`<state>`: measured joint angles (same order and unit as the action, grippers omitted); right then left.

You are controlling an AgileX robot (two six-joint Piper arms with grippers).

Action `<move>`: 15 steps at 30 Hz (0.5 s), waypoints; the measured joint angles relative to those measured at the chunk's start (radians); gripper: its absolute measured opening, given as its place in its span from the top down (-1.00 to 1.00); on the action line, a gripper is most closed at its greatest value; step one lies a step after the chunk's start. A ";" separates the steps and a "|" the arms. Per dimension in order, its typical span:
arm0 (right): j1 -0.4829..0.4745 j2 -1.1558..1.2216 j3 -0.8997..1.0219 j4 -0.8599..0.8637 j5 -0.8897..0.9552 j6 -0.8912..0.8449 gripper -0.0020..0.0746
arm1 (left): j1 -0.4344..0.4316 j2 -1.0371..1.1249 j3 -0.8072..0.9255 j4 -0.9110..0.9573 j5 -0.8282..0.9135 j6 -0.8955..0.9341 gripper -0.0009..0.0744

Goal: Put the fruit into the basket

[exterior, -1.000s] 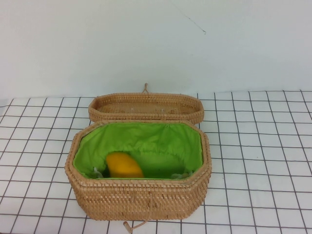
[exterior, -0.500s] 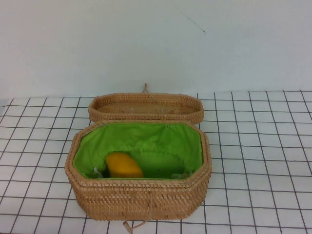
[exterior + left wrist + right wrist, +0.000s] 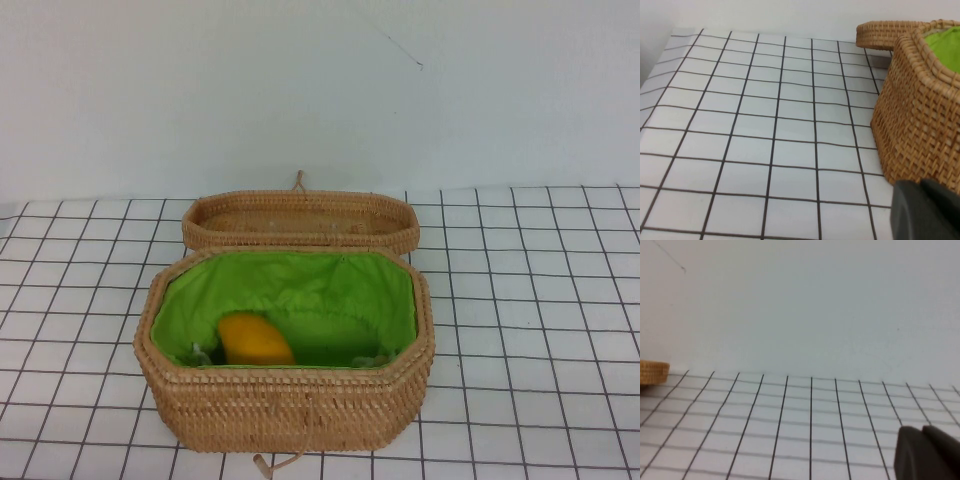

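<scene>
Glossy yellow-orange fruit (image 3: 254,340) lies in the green-lined wicker basket (image 3: 290,405), near-left corner. Left gripper (image 3: 925,210) sits beside the basket's left wall; right gripper (image 3: 927,455) is moving over bare desk (image 3: 790,440) far right. Finger state: both closed and empty.

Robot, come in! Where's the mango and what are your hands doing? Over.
Left end effector beside the basket, right end effector still moving over bare table. Fruit lying in basket, on green lining. Lid behind basket, nothing blocking.

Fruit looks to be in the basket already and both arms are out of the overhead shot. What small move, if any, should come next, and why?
Probably none beyond staying clear. The fruit lies inside the basket on its green lining, nothing holding it. The left gripper sits beside the basket's outer wall; the right gripper is off over the grid mat, away from it. The lid lies behind the basket.
</scene>
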<state>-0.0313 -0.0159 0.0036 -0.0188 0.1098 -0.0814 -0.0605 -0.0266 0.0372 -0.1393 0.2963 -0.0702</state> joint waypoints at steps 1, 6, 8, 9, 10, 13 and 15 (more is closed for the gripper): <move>0.000 0.000 -0.004 0.000 0.044 0.000 0.95 | 0.000 0.000 0.000 0.000 0.000 0.000 0.97; 0.000 0.000 0.001 0.000 0.217 0.000 0.95 | 0.000 0.000 0.000 0.000 0.000 0.000 0.97; 0.000 0.000 0.001 0.000 0.237 0.002 0.95 | 0.000 0.000 0.000 0.000 0.000 0.000 0.97; 0.000 0.000 0.001 0.000 0.237 0.004 0.95 | 0.000 0.000 0.000 0.000 0.000 0.000 0.98; 0.000 0.000 0.001 0.000 0.237 0.004 0.95 | 0.000 0.000 0.000 0.000 0.000 0.000 0.97; 0.000 0.000 0.001 0.000 0.237 0.004 0.95 | 0.000 0.000 0.000 0.000 0.000 0.000 0.98; 0.000 0.000 0.001 0.000 0.233 0.004 0.95 | 0.000 0.000 0.000 0.000 0.000 0.000 0.98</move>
<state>-0.0313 -0.0159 0.0050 -0.0188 0.3432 -0.0776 -0.0605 -0.0266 0.0372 -0.1393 0.2963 -0.0702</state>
